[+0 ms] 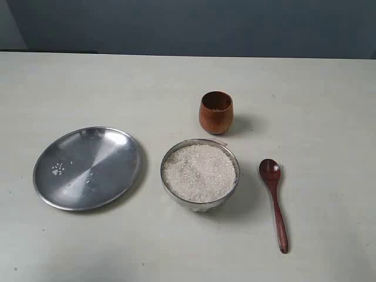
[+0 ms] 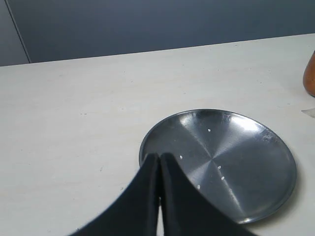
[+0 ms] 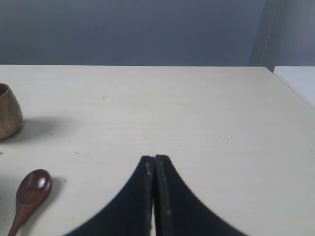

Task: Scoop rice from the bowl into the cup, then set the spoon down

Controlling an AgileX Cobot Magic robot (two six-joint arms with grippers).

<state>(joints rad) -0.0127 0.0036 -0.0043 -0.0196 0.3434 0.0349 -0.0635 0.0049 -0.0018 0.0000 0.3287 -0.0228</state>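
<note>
Task looks unstarted. The spoon (image 1: 275, 200) lies flat on the desk (image 1: 317, 106) just right of the bowl (image 1: 200, 206), head toward the cup (image 1: 215, 117), with nothing gripping it. The bowl is full of rice (image 1: 200, 172) nearly to the rim. The cup stands upright just behind the bowl; a pale patch inside may be rice, can't tell.

Left tool (image 2: 159, 160): pinched together, empty, by the plate (image 1: 106, 158) edge. Right tool (image 3: 154, 161): same, empty, over bare desk near the spoon.

Left for you: grab spoon, scoop, tip into cup, put spoon down.

The plate sits left of the bowl with a pale paw-print mark on it, out of the way. The spoon-bowl-cup path looks unobstructed.
</note>
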